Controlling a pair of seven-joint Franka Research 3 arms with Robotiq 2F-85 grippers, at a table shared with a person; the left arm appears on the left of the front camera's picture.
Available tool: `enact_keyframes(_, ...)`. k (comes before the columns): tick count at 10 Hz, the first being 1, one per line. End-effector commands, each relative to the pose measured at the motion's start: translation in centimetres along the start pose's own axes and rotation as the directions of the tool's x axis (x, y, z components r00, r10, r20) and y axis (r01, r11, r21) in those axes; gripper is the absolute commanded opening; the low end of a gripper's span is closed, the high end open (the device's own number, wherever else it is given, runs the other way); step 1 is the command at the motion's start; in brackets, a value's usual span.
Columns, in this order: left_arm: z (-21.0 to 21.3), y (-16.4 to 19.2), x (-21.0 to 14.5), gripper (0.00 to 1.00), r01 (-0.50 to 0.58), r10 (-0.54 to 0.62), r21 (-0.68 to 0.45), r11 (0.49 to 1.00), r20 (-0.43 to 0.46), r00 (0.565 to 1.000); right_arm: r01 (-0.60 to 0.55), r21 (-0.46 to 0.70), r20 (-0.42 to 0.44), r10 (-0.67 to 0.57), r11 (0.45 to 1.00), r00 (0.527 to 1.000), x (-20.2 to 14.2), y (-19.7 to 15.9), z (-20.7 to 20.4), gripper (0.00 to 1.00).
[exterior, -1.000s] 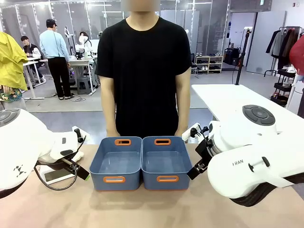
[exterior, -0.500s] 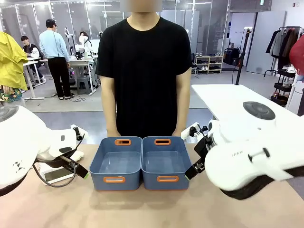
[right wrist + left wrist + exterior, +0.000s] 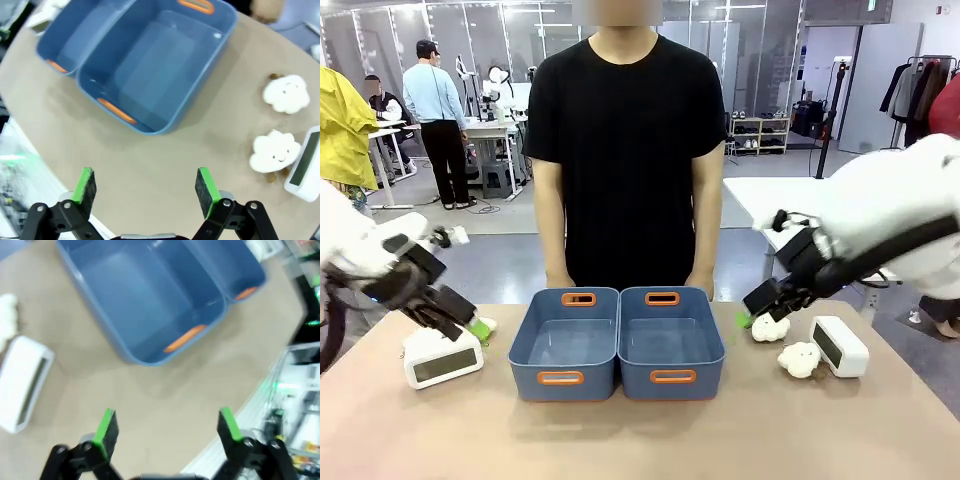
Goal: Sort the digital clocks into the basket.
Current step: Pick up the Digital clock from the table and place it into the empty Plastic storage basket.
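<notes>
One digital clock (image 3: pixel 443 358) lies on the table left of the bins, display facing front; it is a white box (image 3: pixel 22 382) in the left wrist view. My left gripper (image 3: pixel 472 325) hovers open high above the table, well clear of it, fingers (image 3: pixel 106 427) wide apart. The other digital clock (image 3: pixel 839 346) sits at the far right, seen edge-on (image 3: pixel 304 165) in the right wrist view. My right gripper (image 3: pixel 752 313) hangs open (image 3: pixel 145 186) between the bins and that clock. Two blue baskets (image 3: pixel 590 382) (image 3: pixel 640 382) stand side by side at the centre, both empty (image 3: pixel 145 295) (image 3: pixel 155 65).
Two white cloud toys (image 3: pixel 771 327) (image 3: pixel 800 359) lie between the right basket and the right clock (image 3: pixel 286 93) (image 3: pixel 274 150). Another cloud toy (image 3: pixel 6 320) sits behind the left clock. A person stands at the far edge behind the baskets, hands down.
Both arms have swung up and outward from near the camera. The right arm's move uncovered the right clock and cloud toys. The clocks have not moved.
</notes>
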State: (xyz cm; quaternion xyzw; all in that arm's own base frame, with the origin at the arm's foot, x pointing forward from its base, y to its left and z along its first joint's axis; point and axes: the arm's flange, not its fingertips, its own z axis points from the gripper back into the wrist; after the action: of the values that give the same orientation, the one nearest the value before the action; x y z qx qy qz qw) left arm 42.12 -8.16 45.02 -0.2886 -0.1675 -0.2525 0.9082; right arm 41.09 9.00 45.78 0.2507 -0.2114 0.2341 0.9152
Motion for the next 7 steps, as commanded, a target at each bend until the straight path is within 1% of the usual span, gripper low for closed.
enact_keyframes(1,2.4,3.8,-0.5,1.0,-0.145,0.159,-0.243,0.959,0.038,0.987,0.118,0.243,0.084,-0.142,0.963,0.986,-1.3,-3.3,1.0,1.0)
enact_keyframes(2,4.1,5.4,-1.2,1.0,-0.199,0.232,-0.37,0.908,0.049,0.971,0.147,0.365,0.147,-0.212,0.919,0.966,-2.5,-4.6,2.5,1.0)
enact_keyframes(3,6.3,7.2,-2.9,1.0,-0.199,0.288,-0.505,0.84,0.103,0.952,0.179,0.472,0.181,-0.293,0.863,0.939,-4.5,-5.7,4.3,1.0)
enact_keyframes(4,8.2,9.0,-4.8,1.0,-0.158,0.307,-0.577,0.801,0.169,0.937,0.176,0.584,0.209,-0.356,0.793,0.911,-6.6,-6.8,5.9,1.0)
enact_keyframes(5,10.0,11.1,-6.9,1.0,-0.152,0.355,-0.618,0.771,0.219,0.909,0.169,0.636,0.253,-0.411,0.752,0.876,-9.0,-8.5,7.6,1.0)
enact_keyframes(6,11.4,13.6,-8.7,1.0,-0.122,0.388,-0.66,0.741,0.273,0.88,0.201,0.635,0.269,-0.457,0.746,0.848,-11.5,-10.8,9.5,1.0)
enact_keyframes(7,13.3,15.2,-11.1,1.0,-0.098,0.419,-0.684,0.723,0.322,0.849,0.272,0.62,0.269,-0.525,0.736,0.808,-14.4,-12.6,11.6,1.0)
